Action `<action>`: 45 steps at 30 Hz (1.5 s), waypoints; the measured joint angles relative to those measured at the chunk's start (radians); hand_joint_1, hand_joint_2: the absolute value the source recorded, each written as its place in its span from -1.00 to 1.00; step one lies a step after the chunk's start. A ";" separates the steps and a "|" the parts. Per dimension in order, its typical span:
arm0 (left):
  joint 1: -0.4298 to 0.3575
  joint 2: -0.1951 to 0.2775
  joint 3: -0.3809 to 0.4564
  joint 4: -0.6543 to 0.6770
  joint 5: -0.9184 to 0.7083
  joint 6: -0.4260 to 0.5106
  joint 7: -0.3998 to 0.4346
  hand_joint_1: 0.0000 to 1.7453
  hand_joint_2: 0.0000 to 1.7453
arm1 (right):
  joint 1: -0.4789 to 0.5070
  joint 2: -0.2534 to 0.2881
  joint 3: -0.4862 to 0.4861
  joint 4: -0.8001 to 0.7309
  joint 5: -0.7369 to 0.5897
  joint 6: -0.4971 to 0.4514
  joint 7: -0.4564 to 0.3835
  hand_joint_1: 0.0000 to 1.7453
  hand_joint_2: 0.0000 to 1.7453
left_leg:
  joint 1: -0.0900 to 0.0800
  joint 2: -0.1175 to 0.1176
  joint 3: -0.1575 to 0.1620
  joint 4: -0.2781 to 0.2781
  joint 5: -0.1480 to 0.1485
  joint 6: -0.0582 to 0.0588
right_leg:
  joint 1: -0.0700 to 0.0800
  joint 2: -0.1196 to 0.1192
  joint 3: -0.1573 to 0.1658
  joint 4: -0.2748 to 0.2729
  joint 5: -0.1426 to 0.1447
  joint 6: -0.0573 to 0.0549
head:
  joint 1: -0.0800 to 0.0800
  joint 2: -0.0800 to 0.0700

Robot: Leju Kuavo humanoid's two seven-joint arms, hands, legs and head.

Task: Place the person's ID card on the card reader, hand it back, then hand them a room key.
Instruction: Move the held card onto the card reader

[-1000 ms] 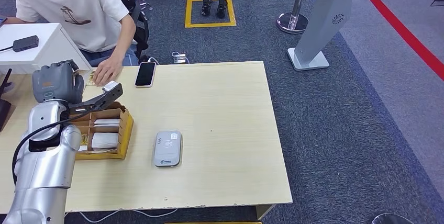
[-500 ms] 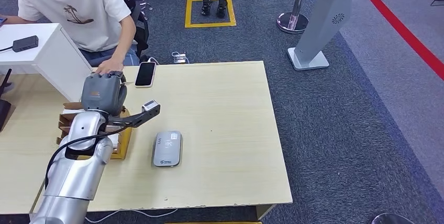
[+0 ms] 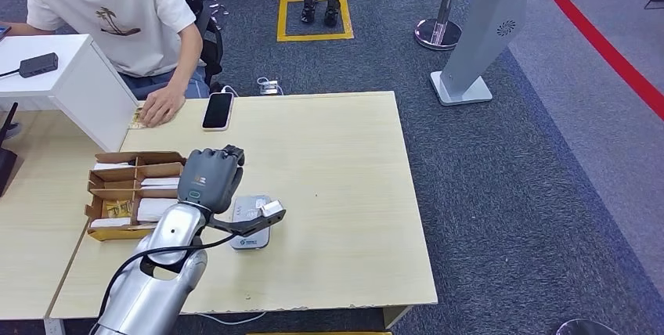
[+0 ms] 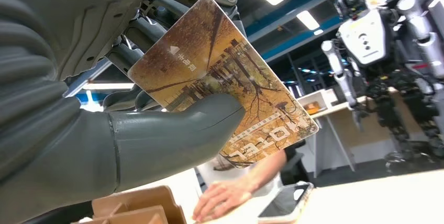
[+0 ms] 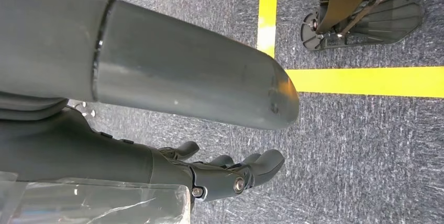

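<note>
While thumb and fingers (image 4: 157, 12) pinch the card (image 4: 225, 82), right hand (image 5: 230, 174) hangs empty.

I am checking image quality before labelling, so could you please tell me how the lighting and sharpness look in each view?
Head view: even overhead light, soft shadows, sharp throughout; the left hand over the card reader is crisp. Left wrist view: card sharp, bright ceiling strips flare behind it, the background robot is slightly blurred. Right wrist view: right hand dim, carpet texture clear.
</note>
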 joint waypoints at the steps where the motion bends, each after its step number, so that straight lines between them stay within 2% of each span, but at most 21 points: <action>1: 0.007 0.000 -0.007 -0.002 0.000 -0.002 0.001 1.00 1.00 | 0.000 0.000 0.000 0.000 -0.003 0.000 -0.001 -1.00 -1.00 | 0.000 0.000 0.000 0.000 0.000 0.000 | 0.000 0.000 0.000 0.000 0.000 0.000 | 0.000 0.000; 9: 0.089 -0.004 -0.056 -0.010 0.000 -0.013 0.028 1.00 1.00 | 0.000 0.000 0.000 0.000 -0.034 -0.003 -0.002 -1.00 -1.00 | 0.000 0.000 0.000 0.000 0.000 0.000 | 0.000 0.000 0.000 0.000 0.000 0.000 | 0.000 0.000; 18: 0.176 -0.006 -0.064 -0.012 0.000 -0.020 0.076 1.00 1.00 | 0.001 0.000 0.000 0.002 -0.061 -0.006 -0.006 -1.00 -1.00 | 0.000 0.000 0.000 0.000 0.000 0.001 | 0.000 0.000 0.000 0.000 0.000 0.001 | 0.000 0.000; 24: 0.189 -0.006 -0.077 -0.014 0.000 -0.028 0.107 1.00 1.00 | 0.001 0.000 0.000 0.002 -0.070 -0.008 -0.007 -1.00 -1.00 | 0.000 0.000 0.000 0.000 0.000 0.001 | 0.000 0.000 0.000 0.000 0.000 0.001 | 0.000 0.000; 34: 0.204 0.011 -0.083 -0.034 0.000 -0.063 0.237 1.00 1.00 | 0.001 0.000 0.000 0.005 -0.080 -0.012 -0.008 -1.00 -1.00 | 0.000 0.000 0.000 0.000 0.000 0.001 | 0.000 0.000 0.000 0.000 0.000 0.001 | 0.000 0.000; 45: 0.208 0.028 -0.084 -0.040 0.000 -0.067 0.248 1.00 1.00 | 0.001 0.000 0.000 0.006 -0.082 -0.012 -0.008 -1.00 -1.00 | 0.000 0.000 0.000 0.000 0.000 0.001 | 0.000 0.000 0.000 0.000 0.000 0.001 | 0.000 0.000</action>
